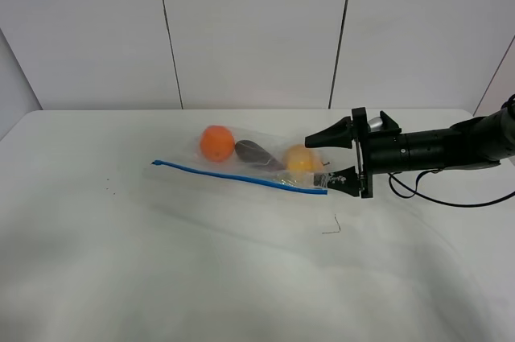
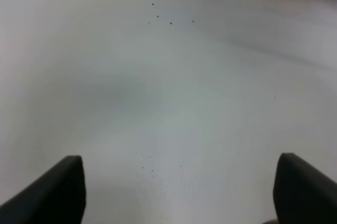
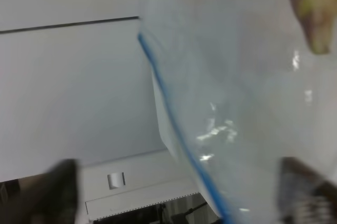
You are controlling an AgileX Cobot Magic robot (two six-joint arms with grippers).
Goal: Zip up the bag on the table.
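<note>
The clear bag lies on the white table, back of centre, with its blue zipper strip along the near edge. An orange fruit, a purple piece and a yellow fruit show through it. My right gripper is open, its jaws spread on either side of the bag's right end, the lower finger by the zipper's end. In the right wrist view the bag and zipper strip fill the space between the fingers. My left gripper is open over bare table.
A white panelled wall stands behind the table. A black cable trails from the right arm. A small dark mark lies on the table in front of the bag. The left arm does not show in the exterior view.
</note>
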